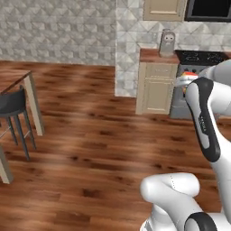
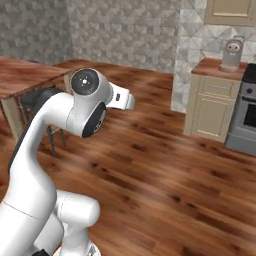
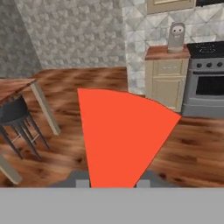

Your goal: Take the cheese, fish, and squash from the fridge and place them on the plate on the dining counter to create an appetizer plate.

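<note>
Orange-red and wedge-shaped, the cheese (image 3: 120,138) is sitting right in front of my hand camera, and my gripper (image 3: 111,183) is pinching its narrow end between the two tips. In the left base view a sliver of the same orange (image 1: 190,75) is peeking out past my forearm. I am carrying it across open wooden floor (image 1: 90,149), so my job here is keeping the wedge level and the squeeze steady, no jerks, since a slim point like that could pivot in the pads. I am judging the drop-off to lie to the left, where the reddish-brown worktop (image 2: 25,75) on tan legs is standing with a dark stool (image 3: 13,111) tucked beside it; I should approach high and come down gently. Farther off, the beige cabinet (image 3: 168,83) is bearing a small grey appliance (image 3: 176,37), next to the oven (image 3: 205,87). No container is showing its contents here.
</note>
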Motion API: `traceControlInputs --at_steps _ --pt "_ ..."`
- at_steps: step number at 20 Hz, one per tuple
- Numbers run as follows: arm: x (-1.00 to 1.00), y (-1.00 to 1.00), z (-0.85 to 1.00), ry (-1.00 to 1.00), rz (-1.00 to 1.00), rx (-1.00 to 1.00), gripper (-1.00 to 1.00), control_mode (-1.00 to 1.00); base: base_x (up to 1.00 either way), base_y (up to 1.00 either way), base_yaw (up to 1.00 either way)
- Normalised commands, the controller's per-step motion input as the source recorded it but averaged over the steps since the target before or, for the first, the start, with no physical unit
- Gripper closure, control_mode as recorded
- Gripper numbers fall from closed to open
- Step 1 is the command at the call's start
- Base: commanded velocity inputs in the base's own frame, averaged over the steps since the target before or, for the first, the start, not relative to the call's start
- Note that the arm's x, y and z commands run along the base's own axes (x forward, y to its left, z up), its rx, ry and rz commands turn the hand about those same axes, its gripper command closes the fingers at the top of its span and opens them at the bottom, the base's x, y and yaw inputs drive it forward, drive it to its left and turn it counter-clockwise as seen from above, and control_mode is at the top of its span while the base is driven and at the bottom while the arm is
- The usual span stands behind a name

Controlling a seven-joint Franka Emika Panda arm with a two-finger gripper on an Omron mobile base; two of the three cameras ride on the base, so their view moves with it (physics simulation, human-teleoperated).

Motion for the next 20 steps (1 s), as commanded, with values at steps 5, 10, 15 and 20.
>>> traceControlInputs --at_steps 5,10,15,20 --pt "0.0 0.0 0.0 0.0 0.0 0.0 1.0 1.0 0.58 0.02 0.37" --pt "0.0 0.0 0.0 0.0 0.0 0.0 1.0 1.0 0.95 0.42 0.32" --pt "0.0 0.0 0.0 0.0 0.0 0.0 1.0 1.0 1.0 0.62 0.29" --pt "0.0 0.0 0.0 0.0 0.0 0.0 1.0 1.0 0.97 0.74 0.26"
